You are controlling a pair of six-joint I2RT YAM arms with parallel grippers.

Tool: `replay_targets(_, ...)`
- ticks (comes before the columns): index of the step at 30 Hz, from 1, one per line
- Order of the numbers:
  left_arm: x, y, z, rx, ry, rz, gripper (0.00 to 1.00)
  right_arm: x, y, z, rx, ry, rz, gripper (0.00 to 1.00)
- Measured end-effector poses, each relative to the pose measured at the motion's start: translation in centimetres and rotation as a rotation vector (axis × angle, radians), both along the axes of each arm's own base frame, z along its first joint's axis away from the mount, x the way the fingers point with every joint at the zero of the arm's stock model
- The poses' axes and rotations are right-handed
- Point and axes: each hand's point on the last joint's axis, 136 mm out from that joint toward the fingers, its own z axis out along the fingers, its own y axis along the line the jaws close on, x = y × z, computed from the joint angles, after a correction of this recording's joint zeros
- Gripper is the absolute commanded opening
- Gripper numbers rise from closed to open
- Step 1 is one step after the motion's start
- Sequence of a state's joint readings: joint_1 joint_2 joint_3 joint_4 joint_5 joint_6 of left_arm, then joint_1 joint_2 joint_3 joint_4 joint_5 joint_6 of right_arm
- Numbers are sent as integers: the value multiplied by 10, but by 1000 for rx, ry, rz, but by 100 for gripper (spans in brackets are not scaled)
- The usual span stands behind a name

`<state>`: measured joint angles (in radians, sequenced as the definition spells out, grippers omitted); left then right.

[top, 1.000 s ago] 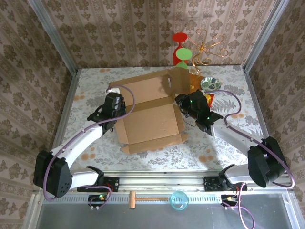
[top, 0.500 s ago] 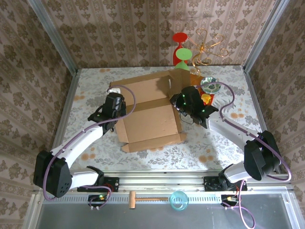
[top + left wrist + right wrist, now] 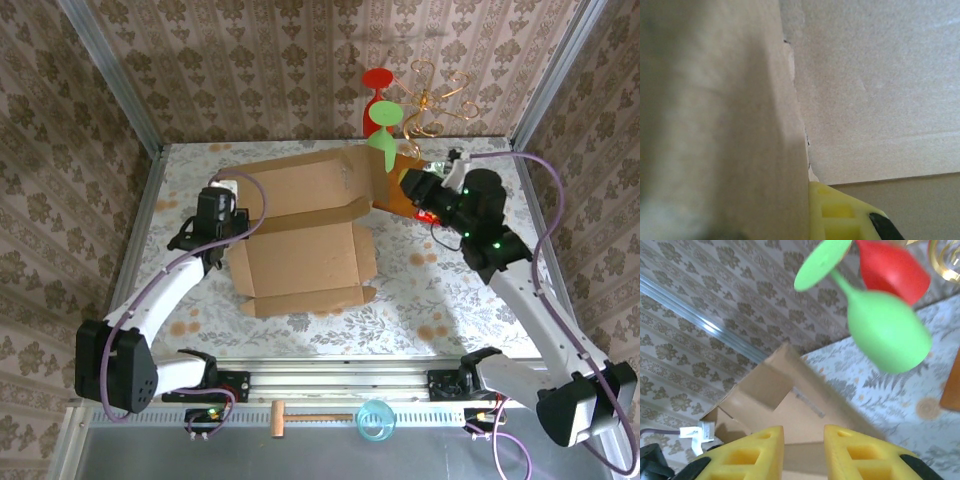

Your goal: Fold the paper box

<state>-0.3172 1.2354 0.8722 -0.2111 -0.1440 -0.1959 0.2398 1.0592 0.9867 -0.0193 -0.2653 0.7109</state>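
The paper box [image 3: 300,245] lies in the middle of the table, a shallow brown cardboard tray with its rear panel [image 3: 300,185] tilted up. My left gripper [image 3: 222,212] is shut on the box's left wall. In the left wrist view that wall [image 3: 725,125] presses against my yellow finger [image 3: 840,215]. My right gripper [image 3: 405,183] hovers by the box's raised right rear corner, pointing left. Its yellow jaws [image 3: 804,432] stand apart with nothing between them, and the box's rear flap [image 3: 765,390] lies beyond them.
A green goblet [image 3: 381,117] [image 3: 885,335], a red goblet [image 3: 377,80] and a gold wire ornament [image 3: 435,100] stand at the back. An orange-brown board [image 3: 396,200] lies under my right gripper. Papered walls enclose the table [image 3: 470,290].
My right gripper left the box's right side, rose and swung back to the right, opening a little. The left gripper and the box slid left, and the rear panel tilted up.
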Motion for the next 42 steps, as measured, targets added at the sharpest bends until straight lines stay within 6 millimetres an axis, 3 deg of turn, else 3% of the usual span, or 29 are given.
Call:
replay_targets(7, 5, -9, 0, -58, 3, -150, 0, 10, -18, -11, -164, -61, 50, 30)
replay_targets(14, 11, -22, 2, -107, 8, -279, 0, 14, 5, -42, -339, -123, 287, 35)
replay_targets(19, 13, -31, 4, -121, 6, -336, 0, 15, 19, -58, -356, -140, 430, 37)
replay_targets(27, 15, -35, 3, -124, 10, -355, 0, 2, 31, -36, -365, -234, 536, 37)
replay_targets(42, 15, -35, 2, -124, 13, -355, 0, -25, 48, -28, -394, -276, 616, 39)
